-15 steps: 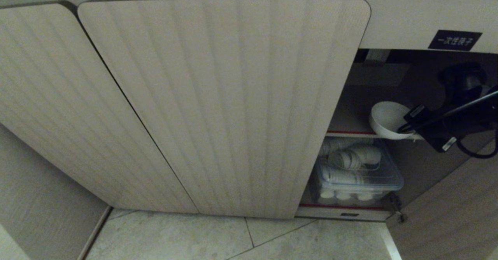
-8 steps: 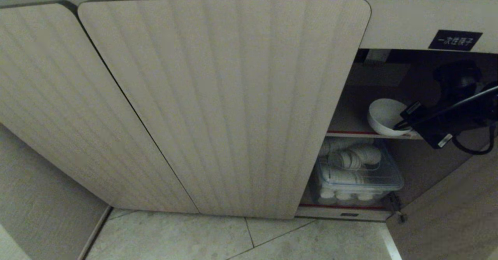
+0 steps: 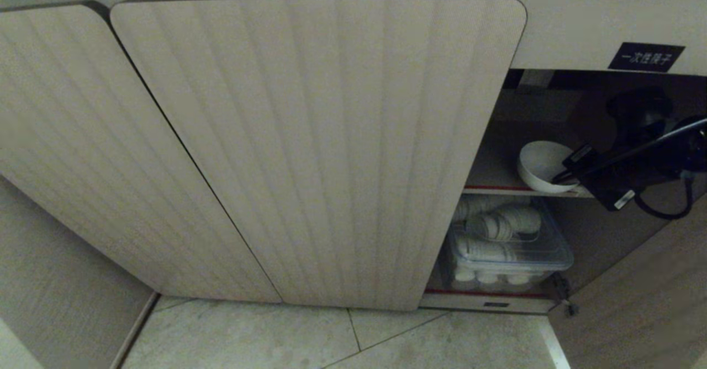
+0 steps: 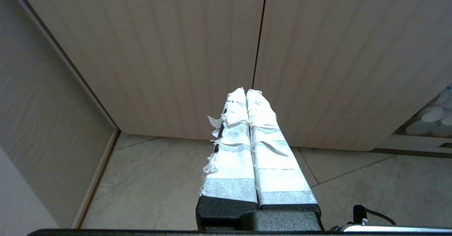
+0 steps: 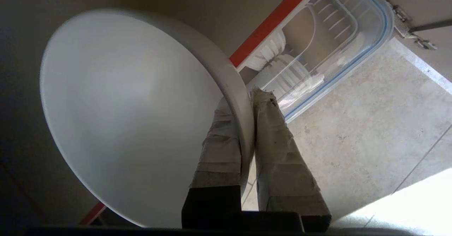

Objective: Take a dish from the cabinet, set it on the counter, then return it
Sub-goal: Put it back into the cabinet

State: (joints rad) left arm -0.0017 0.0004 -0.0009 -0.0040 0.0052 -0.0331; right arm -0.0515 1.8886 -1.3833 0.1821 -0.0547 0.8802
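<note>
Head view, left to right: two closed ribbed doors of the cabinet (image 3: 309, 153) fill most of my sight above the tiled floor (image 3: 342, 338), and the opening lies at the right, under a small black label (image 3: 645, 57). On the red-edged upper shelf (image 3: 500, 188), close to its front edge, sits the dish (image 3: 540, 164), tilted, with my right claw (image 3: 563, 178) pinching its rim from the right side. Below it, on the lower shelf, a clear plastic box (image 3: 511, 261) holds stacked white cups (image 3: 502, 222). From my right wrist, one taped finger (image 5: 220, 147) lies inside the bowl (image 5: 130, 112) and the other outside, the rim squeezed between them, with the shelf's red edge and the box beyond. My left claw (image 4: 246, 93) hangs idle before the closed doors (image 4: 176, 52), its taped fingers pressed together on nothing.
</note>
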